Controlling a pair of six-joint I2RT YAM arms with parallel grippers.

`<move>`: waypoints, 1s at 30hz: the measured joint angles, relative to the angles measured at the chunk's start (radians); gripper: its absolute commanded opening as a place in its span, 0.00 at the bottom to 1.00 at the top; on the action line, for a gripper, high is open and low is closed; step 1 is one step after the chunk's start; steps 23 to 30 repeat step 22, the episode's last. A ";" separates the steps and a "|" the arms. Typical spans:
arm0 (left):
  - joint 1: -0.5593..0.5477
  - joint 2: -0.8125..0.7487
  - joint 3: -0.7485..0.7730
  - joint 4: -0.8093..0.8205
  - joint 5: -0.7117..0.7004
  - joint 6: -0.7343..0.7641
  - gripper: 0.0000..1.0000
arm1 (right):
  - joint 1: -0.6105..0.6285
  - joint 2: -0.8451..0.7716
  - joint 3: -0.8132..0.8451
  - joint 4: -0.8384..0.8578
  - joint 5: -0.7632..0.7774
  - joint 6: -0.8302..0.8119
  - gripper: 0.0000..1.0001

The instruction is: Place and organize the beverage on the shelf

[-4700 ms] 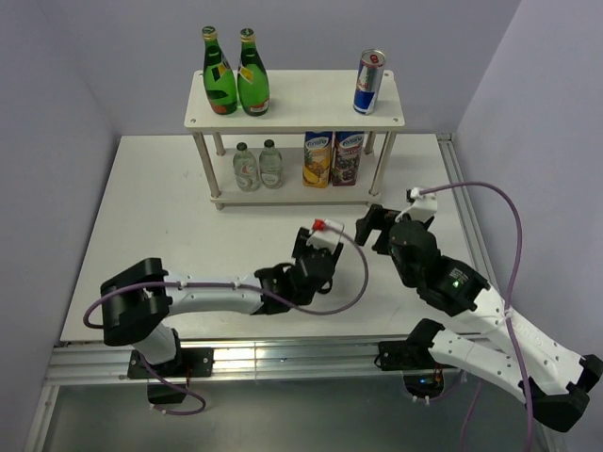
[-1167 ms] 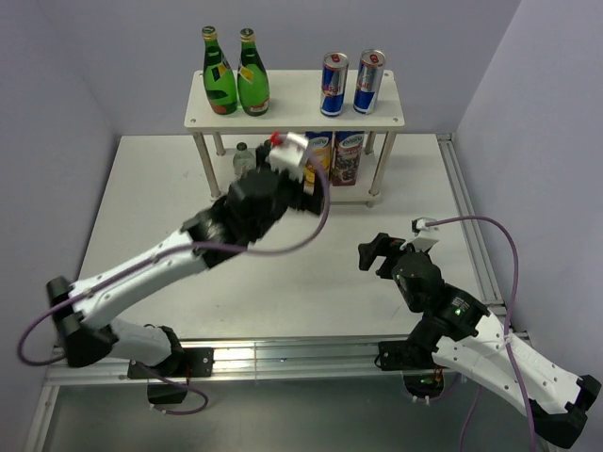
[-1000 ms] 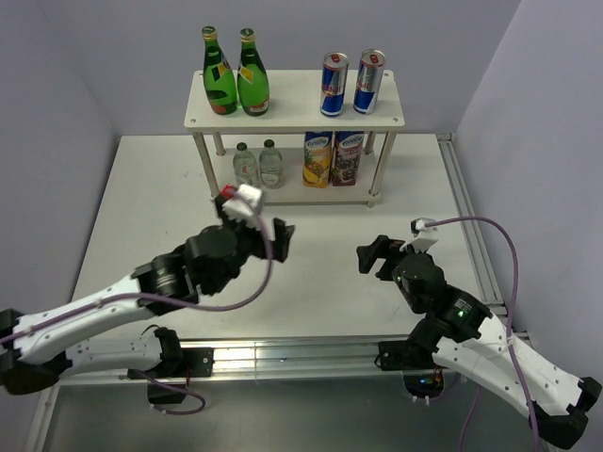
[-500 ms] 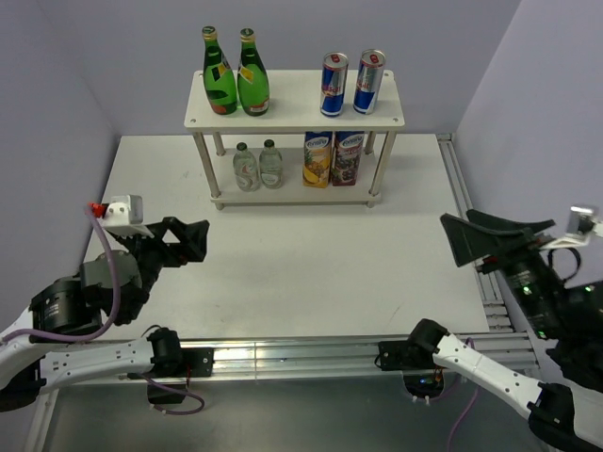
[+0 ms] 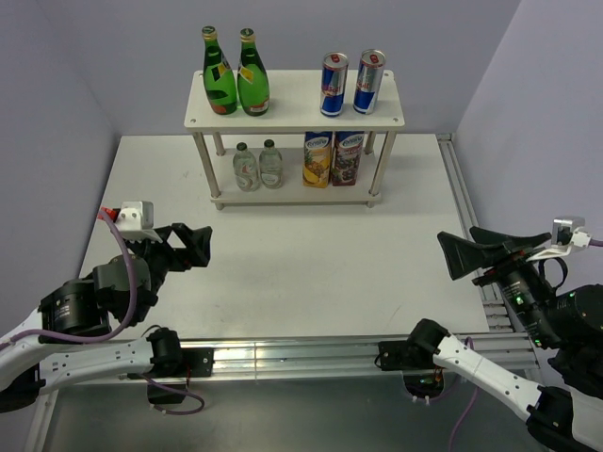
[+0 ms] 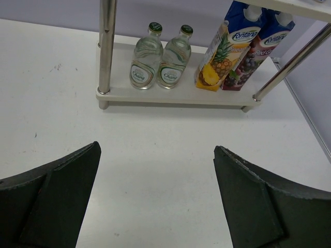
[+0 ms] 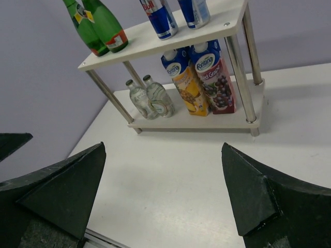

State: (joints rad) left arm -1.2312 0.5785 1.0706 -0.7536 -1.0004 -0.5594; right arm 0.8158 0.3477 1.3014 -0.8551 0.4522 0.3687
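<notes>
The shelf stands at the back of the table. Its top board carries two green bottles on the left and two cans on the right. Two small clear bottles sit on its lower board. My left gripper hovers open and empty over the near left of the table, well short of the shelf. Out past the table's right edge, my right gripper is also open with nothing in it. Each wrist view shows bare table between the wide jaws of the left gripper and the right gripper.
Two juice cartons, one yellow and one purple, stand on the lower board right of the clear bottles. Slim metal posts hold up the boards. A metal rail runs along the table's right edge. Lilac walls close in the back and sides.
A second can now stands on the top board. My left arm has drawn back from the shelf to the near left. My right arm has swung out to the right edge.
</notes>
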 measured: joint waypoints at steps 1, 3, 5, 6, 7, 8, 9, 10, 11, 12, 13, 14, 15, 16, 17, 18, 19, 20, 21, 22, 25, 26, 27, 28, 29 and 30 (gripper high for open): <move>0.000 0.000 -0.002 0.000 0.000 0.000 0.97 | 0.000 0.000 -0.002 -0.002 0.002 0.000 1.00; 0.000 0.000 -0.004 0.000 0.000 0.000 0.97 | 0.000 0.000 -0.005 -0.002 0.005 0.000 1.00; 0.000 -0.001 -0.005 0.000 0.001 0.000 0.97 | 0.000 0.000 -0.008 -0.002 0.008 -0.001 1.00; 0.000 -0.001 -0.005 0.000 0.001 0.000 0.97 | 0.000 0.000 -0.010 -0.002 0.011 -0.001 1.00; 0.000 -0.001 -0.005 0.000 0.001 0.000 0.97 | 0.000 0.000 -0.013 -0.002 0.011 -0.002 1.00; 0.000 -0.001 -0.005 0.000 0.001 0.000 0.97 | 0.000 0.000 -0.015 -0.002 0.011 -0.003 1.00; 0.000 -0.001 -0.005 0.000 0.001 0.001 0.97 | 0.000 0.000 -0.018 -0.002 0.012 -0.004 1.00; 0.000 -0.001 -0.005 0.000 0.001 0.001 0.97 | 0.000 -0.001 -0.020 -0.003 0.013 -0.005 1.00; 0.000 -0.001 -0.005 0.000 0.001 0.002 0.97 | 0.000 -0.001 -0.023 -0.002 0.014 -0.006 1.00; 0.000 -0.001 -0.005 0.000 0.001 0.002 0.97 | 0.000 -0.002 -0.025 -0.002 0.016 -0.008 1.00; 0.000 -0.001 -0.005 0.000 0.001 0.002 0.97 | 0.000 -0.002 -0.027 -0.002 0.017 -0.008 1.00; 0.000 -0.001 -0.005 0.000 0.001 0.002 0.97 | 0.000 -0.002 -0.030 -0.002 0.018 -0.009 1.00; 0.000 -0.001 -0.005 0.000 0.001 0.002 0.97 | 0.000 -0.002 -0.032 -0.002 0.018 -0.010 1.00; 0.000 -0.001 -0.005 0.000 0.001 0.002 0.97 | 0.000 -0.002 -0.032 -0.002 0.018 -0.011 1.00; 0.000 -0.001 -0.005 0.000 0.001 0.002 0.97 | 0.000 -0.002 -0.033 -0.002 0.019 -0.011 1.00; 0.000 -0.001 -0.006 0.000 0.001 0.002 0.97 | 0.000 -0.002 -0.033 -0.002 0.020 -0.012 1.00; 0.000 -0.001 -0.006 0.000 0.001 0.002 0.96 | 0.000 -0.002 -0.033 -0.002 0.023 -0.012 1.00; 0.000 -0.001 -0.007 0.000 0.001 0.002 0.96 | 0.000 -0.002 -0.033 -0.002 0.026 -0.012 1.00; 0.000 -0.001 -0.008 0.000 0.001 0.001 0.96 | 0.000 -0.002 -0.033 -0.002 0.029 -0.011 1.00; 0.000 -0.001 -0.008 0.000 0.001 0.002 0.96 | 0.000 -0.002 -0.033 -0.002 0.033 -0.011 1.00; 0.000 -0.001 -0.008 0.000 0.001 0.002 0.96 | 0.000 -0.002 -0.033 -0.002 0.033 -0.011 1.00; 0.000 -0.001 -0.008 0.000 0.001 0.002 0.96 | 0.000 -0.002 -0.033 -0.002 0.033 -0.011 1.00; 0.000 -0.001 -0.008 0.000 0.001 0.002 0.96 | 0.000 -0.002 -0.033 -0.002 0.033 -0.011 1.00; 0.000 -0.001 -0.008 0.000 0.001 0.002 0.96 | 0.000 -0.002 -0.033 -0.002 0.033 -0.011 1.00; 0.000 -0.001 -0.008 0.000 0.001 0.002 0.96 | 0.000 -0.002 -0.033 -0.002 0.033 -0.011 1.00; 0.000 -0.001 -0.008 0.000 0.001 0.002 0.96 | 0.000 -0.002 -0.033 -0.002 0.033 -0.011 1.00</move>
